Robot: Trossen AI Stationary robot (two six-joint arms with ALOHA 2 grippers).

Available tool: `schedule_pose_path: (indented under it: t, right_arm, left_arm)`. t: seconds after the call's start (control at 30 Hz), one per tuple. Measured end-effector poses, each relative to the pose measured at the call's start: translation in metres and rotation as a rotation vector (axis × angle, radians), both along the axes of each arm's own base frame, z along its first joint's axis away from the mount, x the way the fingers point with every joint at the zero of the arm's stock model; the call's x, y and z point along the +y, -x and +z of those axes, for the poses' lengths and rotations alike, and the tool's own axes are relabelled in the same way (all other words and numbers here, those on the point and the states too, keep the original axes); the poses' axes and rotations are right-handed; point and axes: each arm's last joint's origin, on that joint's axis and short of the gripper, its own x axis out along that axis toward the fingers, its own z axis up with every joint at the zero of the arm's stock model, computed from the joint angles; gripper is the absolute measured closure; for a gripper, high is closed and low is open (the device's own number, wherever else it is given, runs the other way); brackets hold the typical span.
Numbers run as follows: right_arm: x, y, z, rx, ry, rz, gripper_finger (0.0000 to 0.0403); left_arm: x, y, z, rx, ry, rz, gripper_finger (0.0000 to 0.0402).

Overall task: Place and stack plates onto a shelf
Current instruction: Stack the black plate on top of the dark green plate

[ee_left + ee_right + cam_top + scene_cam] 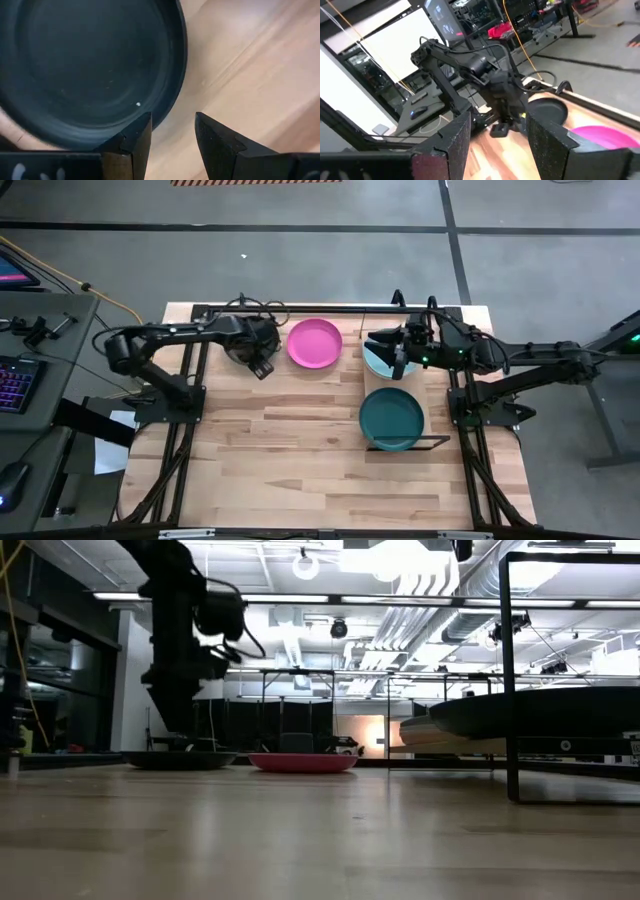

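Just beneath my left gripper (172, 145), fingers narrowly parted and empty, lies the black plate (90, 70); its rim sits beside one finger, so I could nudge it away. Farther off, right gripper (497, 137) looks open above the shelf (430, 442).

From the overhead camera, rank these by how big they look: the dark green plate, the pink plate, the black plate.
1. Dark green plate, largest; it sits raised on the shelf, nearer the camera, so this may be apparent only.
2. Pink plate.
3. Black plate, mostly hidden beneath the left gripper; unsure.
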Motion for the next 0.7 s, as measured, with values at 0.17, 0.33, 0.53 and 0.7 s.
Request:
schedule_pose_path:
  t: [0.17,0.33,0.53,0.7]
  right_arm:
    - [0.000,-0.002,-0.002,0.007,-0.007,-0.001,0.0231]
    - [0.000,-0.002,-0.002,0.009,-0.007,-0.001,0.0231]
    - [0.000,-0.002,-0.002,0.012,-0.007,-0.001,0.0231]
    - [0.000,-0.002,-0.002,0.013,-0.006,0.000,0.0231]
  left_arm:
    - [0.004,-0.007,-0.016,0.052,0.021,-0.065,0.0261]
    - [0.008,-0.014,-0.027,0.071,0.000,-0.093,0.0261]
    - [0.011,-0.019,-0.042,0.112,0.000,-0.105,0.0261]
    - [0.013,-0.021,-0.056,0.172,0.005,-0.124,0.0261]
